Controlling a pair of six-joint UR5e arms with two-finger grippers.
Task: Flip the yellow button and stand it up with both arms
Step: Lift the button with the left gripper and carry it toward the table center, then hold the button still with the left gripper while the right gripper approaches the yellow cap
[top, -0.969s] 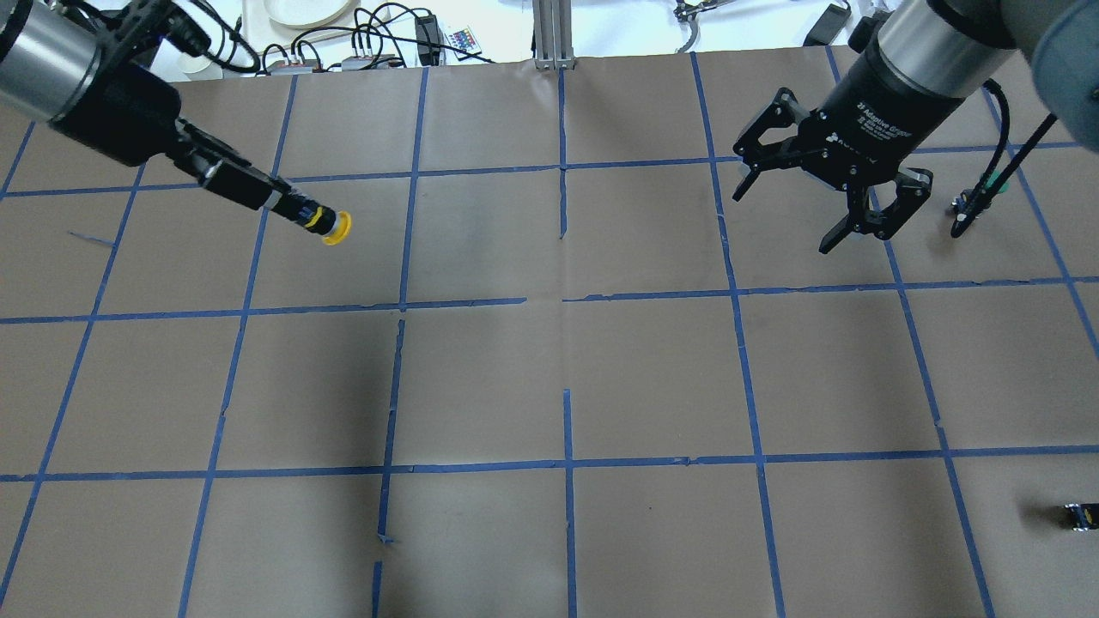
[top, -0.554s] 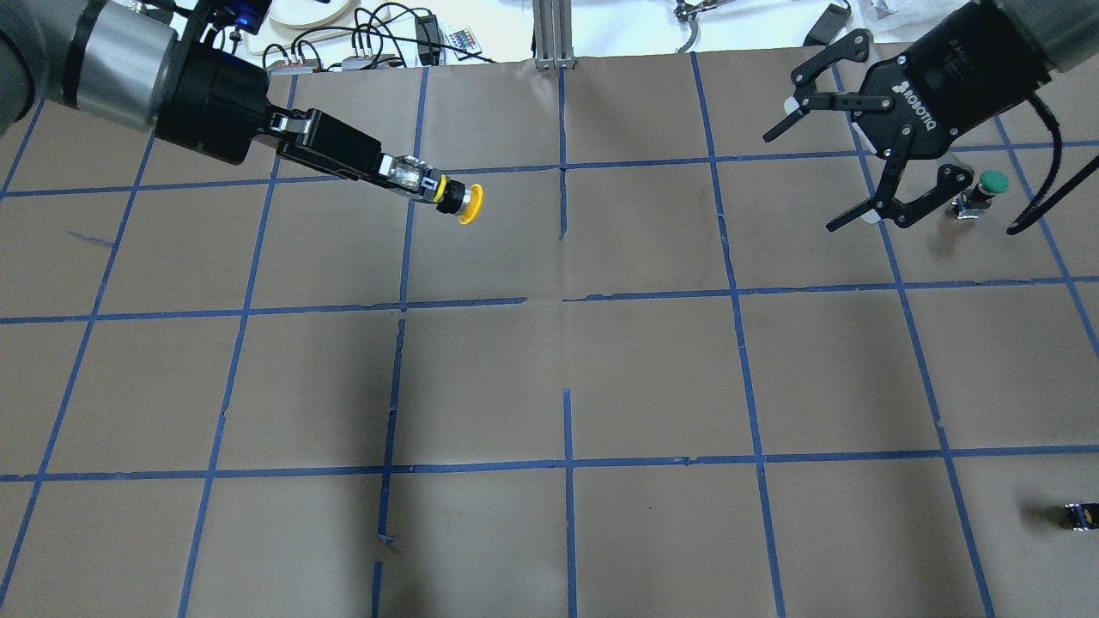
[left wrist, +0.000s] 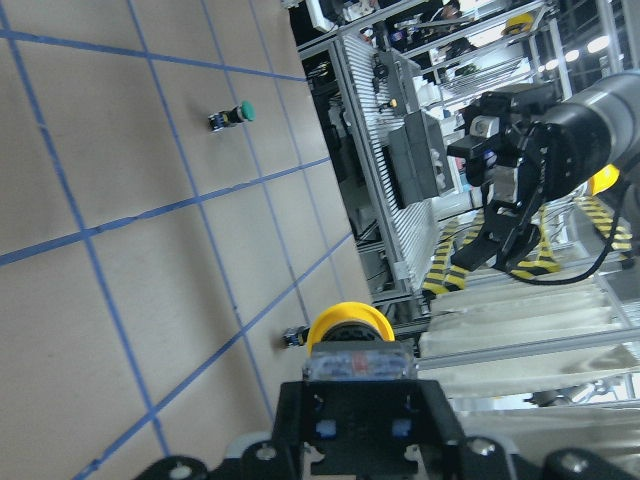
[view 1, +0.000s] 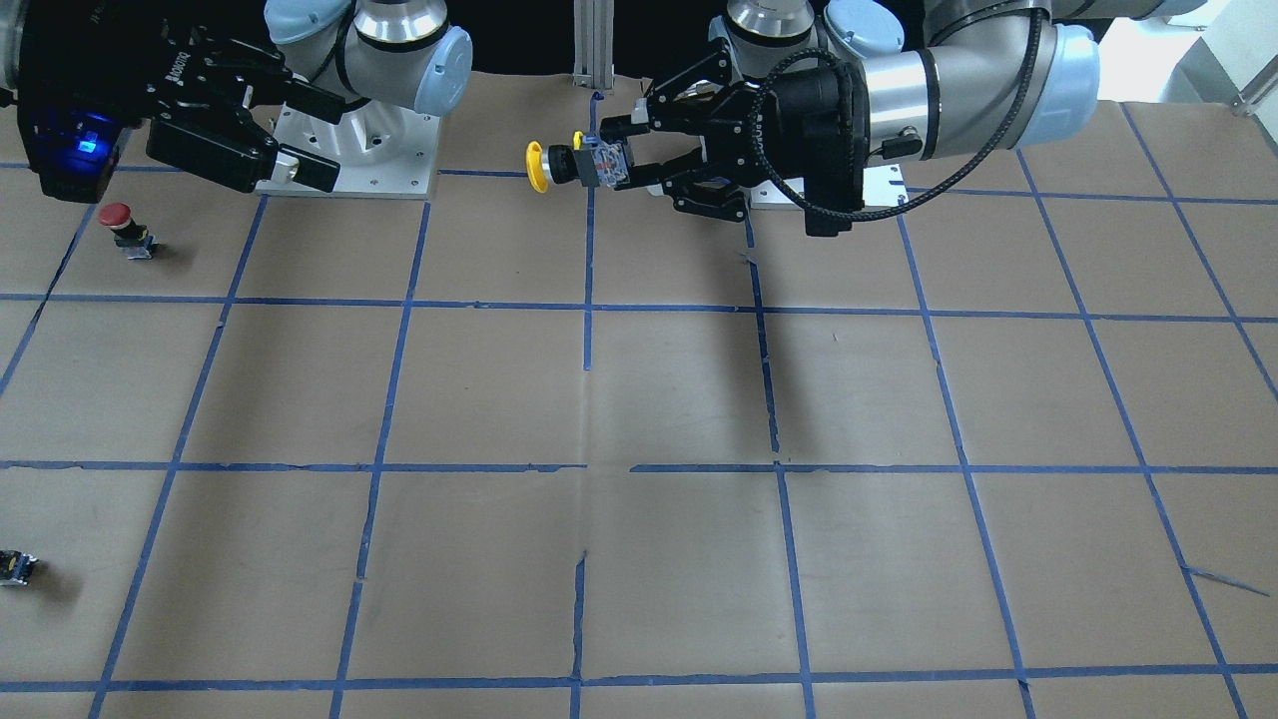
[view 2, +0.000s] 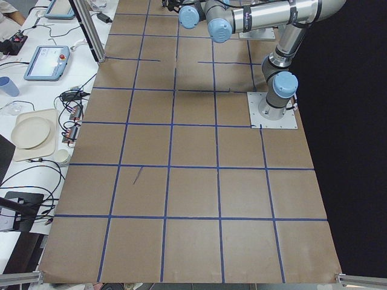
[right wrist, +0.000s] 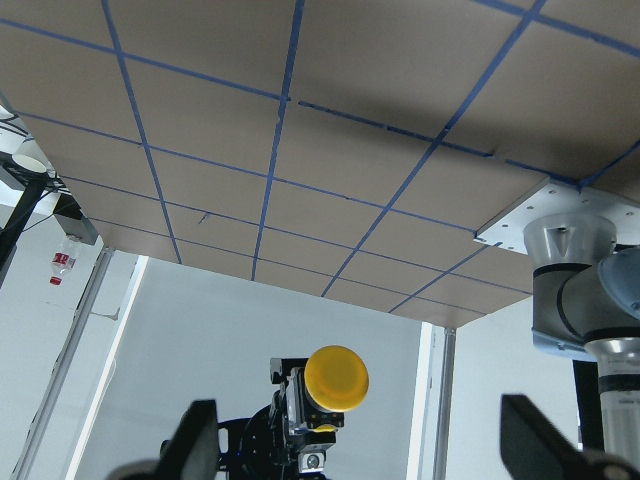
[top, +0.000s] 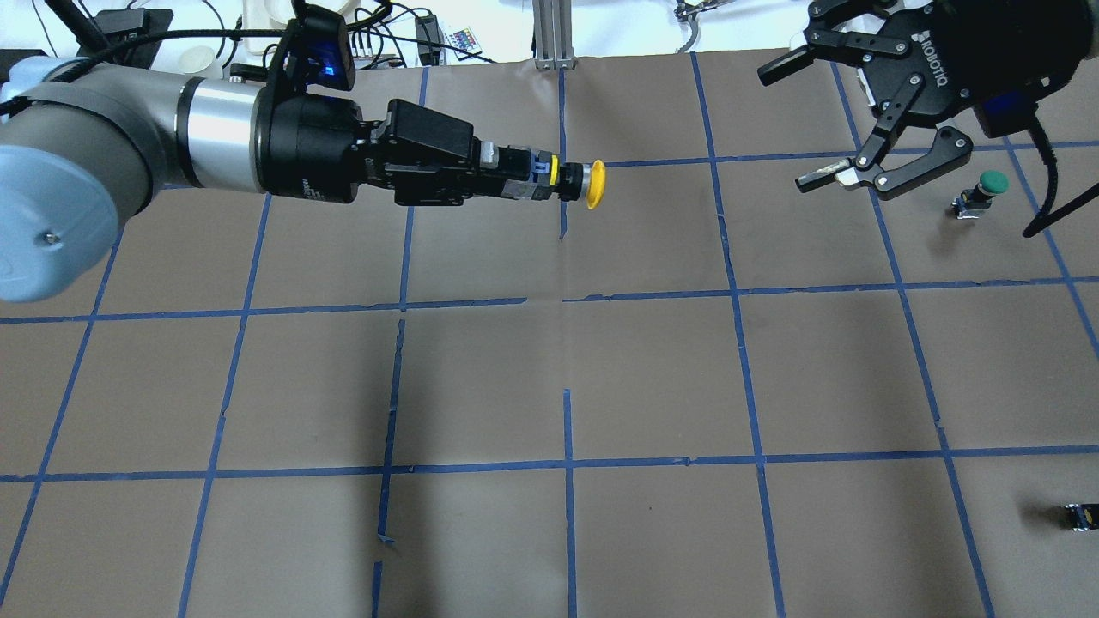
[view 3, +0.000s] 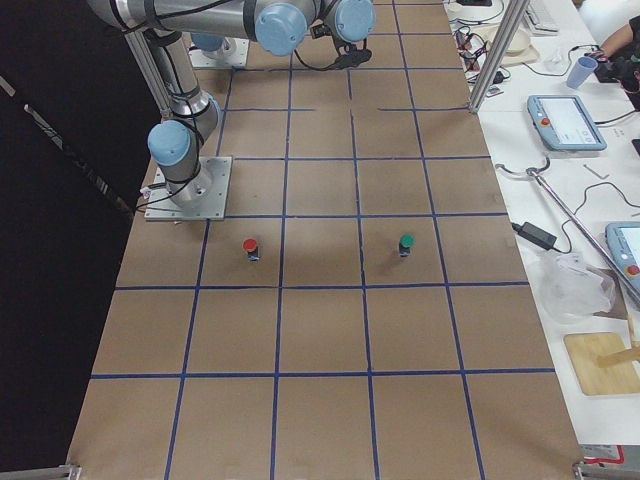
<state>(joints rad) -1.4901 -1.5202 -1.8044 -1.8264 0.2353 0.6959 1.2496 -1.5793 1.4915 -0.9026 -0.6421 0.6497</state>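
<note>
Brown paper with blue tape lines covers the table (top: 652, 378). High over its far middle, the black left gripper (top: 515, 178) is squeezed tight on the dark body of the small round-capped yellow button (top: 594, 184). It lies sideways, cap pointing at the black right gripper (top: 780, 129), which is spread wide and holds nothing.
</note>
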